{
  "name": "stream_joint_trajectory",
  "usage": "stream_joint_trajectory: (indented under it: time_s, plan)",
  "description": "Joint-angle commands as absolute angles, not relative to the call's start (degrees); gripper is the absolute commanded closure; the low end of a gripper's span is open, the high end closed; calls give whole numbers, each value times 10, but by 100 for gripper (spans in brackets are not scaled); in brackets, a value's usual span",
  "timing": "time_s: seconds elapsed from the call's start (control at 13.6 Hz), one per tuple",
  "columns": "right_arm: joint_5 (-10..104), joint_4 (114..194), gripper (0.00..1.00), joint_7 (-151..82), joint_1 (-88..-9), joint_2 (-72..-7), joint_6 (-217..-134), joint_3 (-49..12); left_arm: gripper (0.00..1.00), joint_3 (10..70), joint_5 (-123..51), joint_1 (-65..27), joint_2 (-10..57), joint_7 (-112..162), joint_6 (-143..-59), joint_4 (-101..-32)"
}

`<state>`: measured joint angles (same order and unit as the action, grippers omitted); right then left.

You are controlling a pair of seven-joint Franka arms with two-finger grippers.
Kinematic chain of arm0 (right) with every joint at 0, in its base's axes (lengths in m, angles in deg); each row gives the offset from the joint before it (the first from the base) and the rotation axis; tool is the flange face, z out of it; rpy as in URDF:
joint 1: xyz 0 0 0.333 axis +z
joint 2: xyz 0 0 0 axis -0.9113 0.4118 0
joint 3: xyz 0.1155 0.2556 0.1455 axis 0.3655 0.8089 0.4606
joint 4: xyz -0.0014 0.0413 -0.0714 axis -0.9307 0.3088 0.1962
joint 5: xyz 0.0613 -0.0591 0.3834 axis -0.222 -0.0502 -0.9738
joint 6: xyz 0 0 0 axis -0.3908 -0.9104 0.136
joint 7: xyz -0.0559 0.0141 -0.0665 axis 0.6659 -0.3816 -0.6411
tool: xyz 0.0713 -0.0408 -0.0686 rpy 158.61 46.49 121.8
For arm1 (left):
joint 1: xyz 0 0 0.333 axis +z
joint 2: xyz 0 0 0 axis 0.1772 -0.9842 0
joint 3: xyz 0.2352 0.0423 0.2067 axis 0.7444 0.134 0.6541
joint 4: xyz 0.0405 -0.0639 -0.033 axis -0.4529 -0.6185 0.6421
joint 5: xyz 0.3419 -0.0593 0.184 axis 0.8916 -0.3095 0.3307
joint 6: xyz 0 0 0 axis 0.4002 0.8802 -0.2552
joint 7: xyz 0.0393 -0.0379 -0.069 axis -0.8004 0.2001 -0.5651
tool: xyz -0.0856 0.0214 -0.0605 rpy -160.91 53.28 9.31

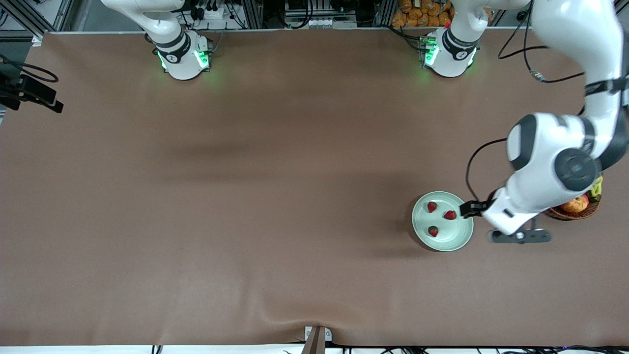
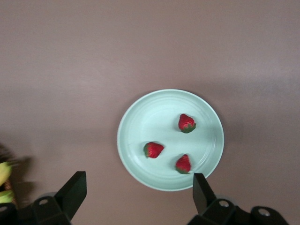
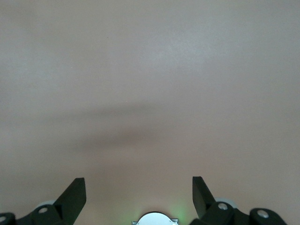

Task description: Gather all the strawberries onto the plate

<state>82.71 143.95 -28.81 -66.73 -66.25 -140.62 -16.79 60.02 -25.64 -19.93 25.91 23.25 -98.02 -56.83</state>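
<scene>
The pale green plate (image 1: 457, 238) lies toward the left arm's end of the table, and three strawberries (image 1: 432, 207) (image 1: 449, 215) (image 1: 433, 231) rest in it, apart from each other. In the left wrist view the same plate (image 2: 136, 122) holds the strawberries (image 2: 186, 123) (image 2: 153, 149) (image 2: 183, 164). My left gripper (image 1: 520, 236) (image 2: 138, 183) hangs over the table between plate and basket, open, with nothing between its fingers. My right gripper (image 3: 139, 185) is open and empty over bare table close to its own base; the front view shows that arm's base and lower links, and the gripper at the left edge, as it waits.
A brown wicker basket (image 1: 572, 214) with an apple (image 1: 576, 204) and a banana (image 1: 597, 188) stands beside the plate, partly hidden under the left arm. The brown cloth has a wrinkle near the front edge (image 1: 295, 314).
</scene>
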Motion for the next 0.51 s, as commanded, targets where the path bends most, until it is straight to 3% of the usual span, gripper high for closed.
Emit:
stream_joint_trajectory:
  time_s: [0.0,0.44]
  plan:
    - [830,1435,0,-301,-677,-671,-1393,-166,0,597,-251,-186,316,238,-921,-565]
    - [831,1438,0,-303,-671,-665,-1400,-159,0,595,-253,-162,417,240,-805,-560]
